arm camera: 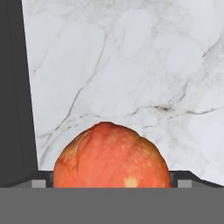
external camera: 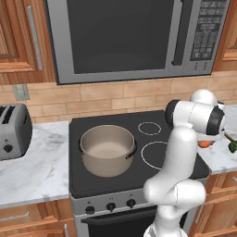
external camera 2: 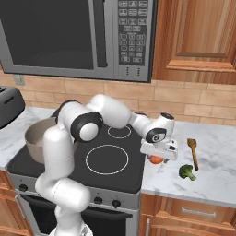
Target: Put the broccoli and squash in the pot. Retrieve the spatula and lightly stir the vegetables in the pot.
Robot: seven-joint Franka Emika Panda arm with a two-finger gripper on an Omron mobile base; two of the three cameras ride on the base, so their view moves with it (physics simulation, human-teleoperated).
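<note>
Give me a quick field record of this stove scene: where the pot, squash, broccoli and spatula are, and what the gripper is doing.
pot: on the stove's front left burner, nothing visible inside
squash: on the marble counter right of the stove, under the gripper
broccoli: on the counter, right of the squash
spatula: flat on the counter, behind the broccoli
gripper: open, lowered over the squash, fingertips either side of it

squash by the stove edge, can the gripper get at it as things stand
Probably yes: the open gripper hangs right over the squash on the marble counter, fingertips either side, nothing between.
</note>
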